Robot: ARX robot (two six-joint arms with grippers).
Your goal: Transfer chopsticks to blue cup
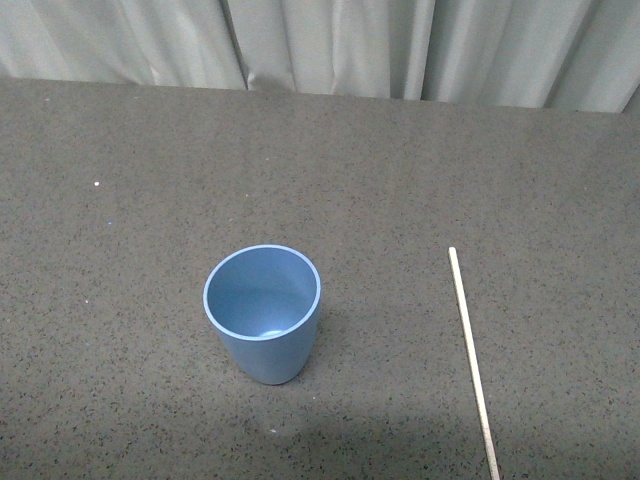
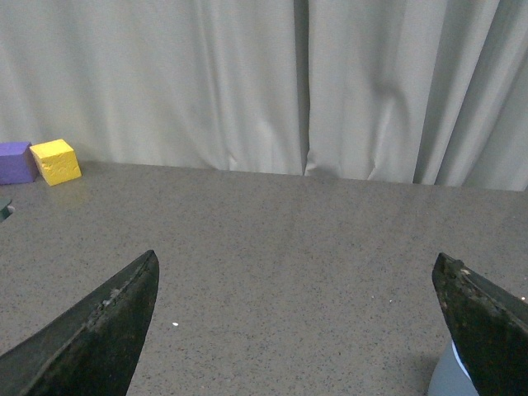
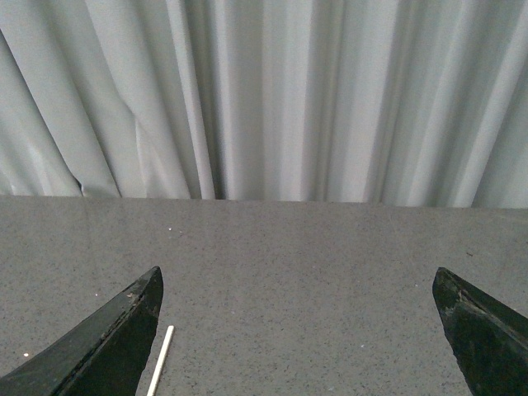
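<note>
Shows blue cup (image 1: 263, 312) upright on table (image 1: 120, 200), chopstick (image 1: 472, 358) flat, well apart on its right; shows left tool (image 2: 294, 257) and right tool (image 3: 297, 272) spread wide, empty.

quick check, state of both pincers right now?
Left pincer: open, holding nothing.
Right pincer: open, holding nothing; chopstick not yet picked up.

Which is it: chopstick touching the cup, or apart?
Apart. The front view shows a wide strip of bare table between the cup and the chopstick, which lies flat to its right.
</note>
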